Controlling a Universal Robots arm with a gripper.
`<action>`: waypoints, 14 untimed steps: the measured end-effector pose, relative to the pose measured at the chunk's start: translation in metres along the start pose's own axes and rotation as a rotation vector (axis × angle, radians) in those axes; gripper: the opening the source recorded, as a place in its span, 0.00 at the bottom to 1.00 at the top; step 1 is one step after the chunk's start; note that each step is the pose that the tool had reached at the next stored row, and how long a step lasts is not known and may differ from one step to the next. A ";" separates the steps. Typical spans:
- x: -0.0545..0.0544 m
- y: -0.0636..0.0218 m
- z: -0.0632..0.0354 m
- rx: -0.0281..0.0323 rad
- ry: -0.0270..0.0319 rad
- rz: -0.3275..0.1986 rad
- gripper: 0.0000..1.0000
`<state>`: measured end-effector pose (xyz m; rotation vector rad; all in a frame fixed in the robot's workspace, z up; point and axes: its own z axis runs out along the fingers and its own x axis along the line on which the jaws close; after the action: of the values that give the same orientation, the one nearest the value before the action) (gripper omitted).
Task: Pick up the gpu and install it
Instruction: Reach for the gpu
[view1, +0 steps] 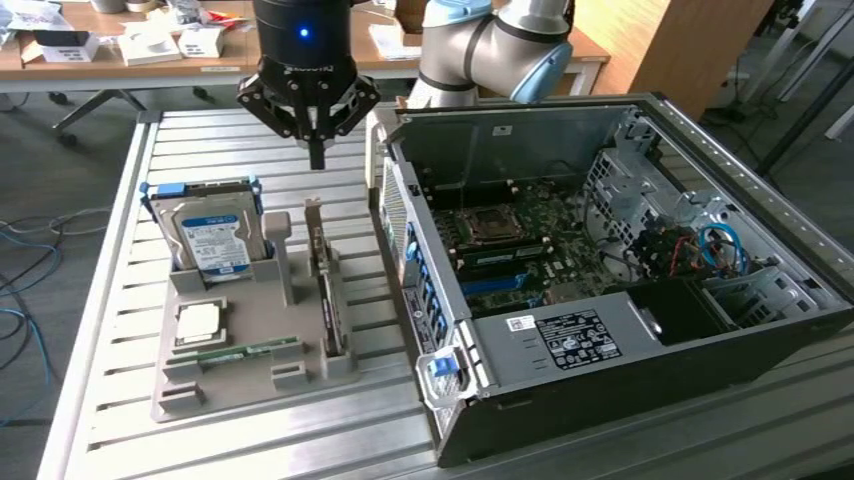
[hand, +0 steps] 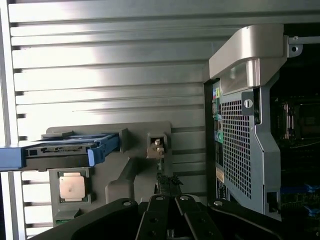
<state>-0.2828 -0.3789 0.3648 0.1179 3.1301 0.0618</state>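
Observation:
The gpu is a thin dark card standing on edge in a slot of the grey holder, its pale bracket end toward the back. My gripper hangs above the card's far end, shut, with its fingers meeting in a point and nothing between them. It is apart from the card. In the wrist view the gpu lies just ahead of my gripper, bracket end showing. The open computer case lies on its side to the exterior view's right of the holder, motherboard exposed.
A hard drive with a blue label stands in the holder beside the gpu, also seen as the blue-edged hard drive. A CPU and a RAM stick lie in front of it. The case's rear wall stands close to the gpu.

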 end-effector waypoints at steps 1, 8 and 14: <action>0.000 0.0000 0.0000 0.0000 0.0000 0.000 0.11; 0.000 -0.0070 -0.0003 0.0000 0.0000 0.000 0.11; 0.000 -0.0219 -0.0009 0.0001 0.0001 0.000 0.11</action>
<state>-0.2847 -0.4007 0.3648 0.1182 3.1302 0.0617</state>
